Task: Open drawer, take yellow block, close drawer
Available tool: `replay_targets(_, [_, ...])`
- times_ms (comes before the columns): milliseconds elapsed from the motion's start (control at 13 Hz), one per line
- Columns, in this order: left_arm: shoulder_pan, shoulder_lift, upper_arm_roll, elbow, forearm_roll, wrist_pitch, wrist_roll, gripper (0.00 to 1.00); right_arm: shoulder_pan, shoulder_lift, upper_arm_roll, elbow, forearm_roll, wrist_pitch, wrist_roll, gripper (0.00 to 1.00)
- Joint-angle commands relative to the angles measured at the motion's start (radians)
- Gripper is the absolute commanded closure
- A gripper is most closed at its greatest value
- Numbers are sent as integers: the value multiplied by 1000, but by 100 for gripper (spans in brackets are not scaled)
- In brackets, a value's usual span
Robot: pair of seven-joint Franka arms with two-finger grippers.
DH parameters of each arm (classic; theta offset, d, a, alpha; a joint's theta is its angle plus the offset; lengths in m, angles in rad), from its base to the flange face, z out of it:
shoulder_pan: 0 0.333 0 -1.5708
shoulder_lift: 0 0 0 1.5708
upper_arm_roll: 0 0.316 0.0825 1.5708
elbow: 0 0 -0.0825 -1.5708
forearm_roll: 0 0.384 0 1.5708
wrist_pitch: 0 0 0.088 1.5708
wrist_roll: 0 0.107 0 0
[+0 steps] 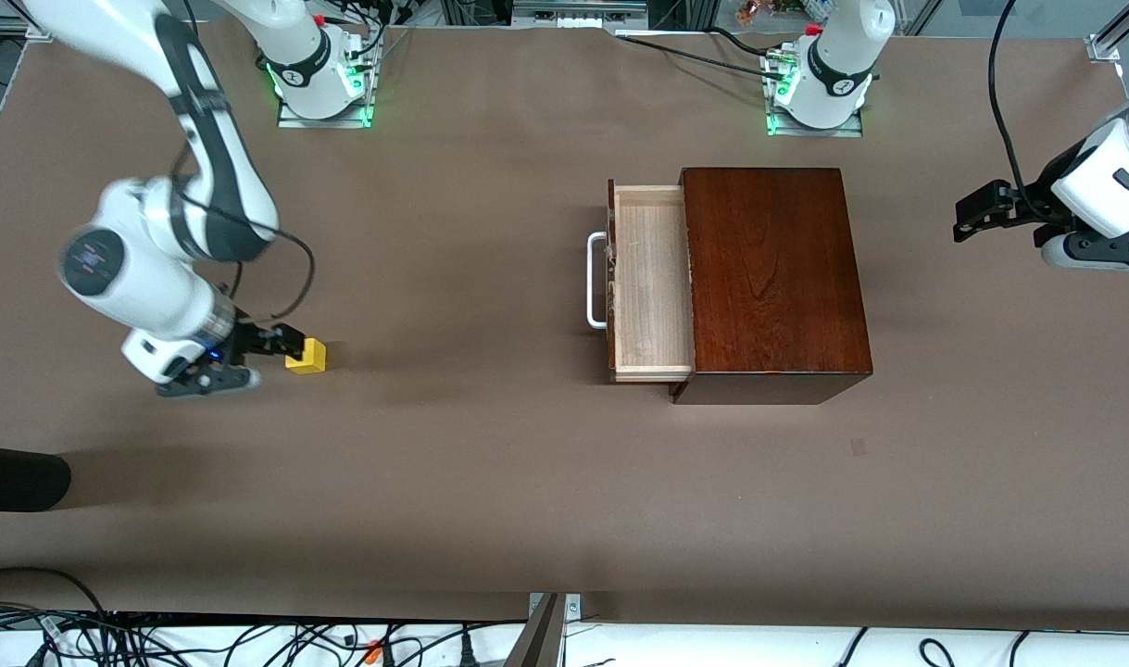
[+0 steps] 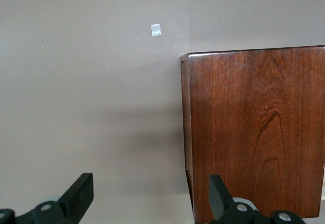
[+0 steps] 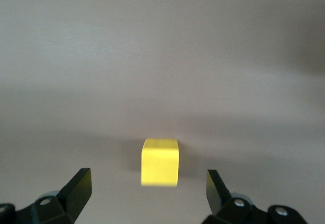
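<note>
Yellow block (image 1: 307, 356), a small bright cube, sits on the brown table (image 1: 490, 445) toward the right arm's end, just off the tips of the right gripper (image 1: 282, 345). In the right wrist view the right gripper's (image 3: 147, 186) black fingers (image 3: 78, 186) stand spread wide, the cube (image 3: 160, 162) between them and free of both. Well apart from that gripper, the pale wood drawer (image 1: 652, 283) with its white bar handle (image 1: 595, 281) is pulled out of the dark glossy wooden box (image 1: 772, 278). The left gripper (image 1: 976, 215) waits beside the box at the left arm's end, fingers (image 2: 78, 193) apart, holding nothing.
</note>
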Motion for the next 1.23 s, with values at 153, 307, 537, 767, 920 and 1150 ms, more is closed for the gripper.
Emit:
replay_targets(153, [8,10,-1,27,-23,-24,5,0,-16,-223,8,34,15,-253,-6,0])
replay_targets(307, [10,10,2,27,-23,-24,5,0,-17,-275,13,86,4,-360,-6,0])
replay_targets(537, [10,10,2,27,-23,-25,5,0,-19,-269,1,239,-9,-539,-7,0])
replay_targets(767, [8,12,1,27,-23,-25,3,0,-19,-267,-19,270,-16,-570,-12,0])
replay_targets(920, [8,10,1,27,-23,-27,3,0,-19,-267,-26,270,-31,-570,-10,0])
replay_targets(1150, [7,12,-5,27,-23,-32,-3,0,-19,-267,-27,278,-43,-585,-10,0])
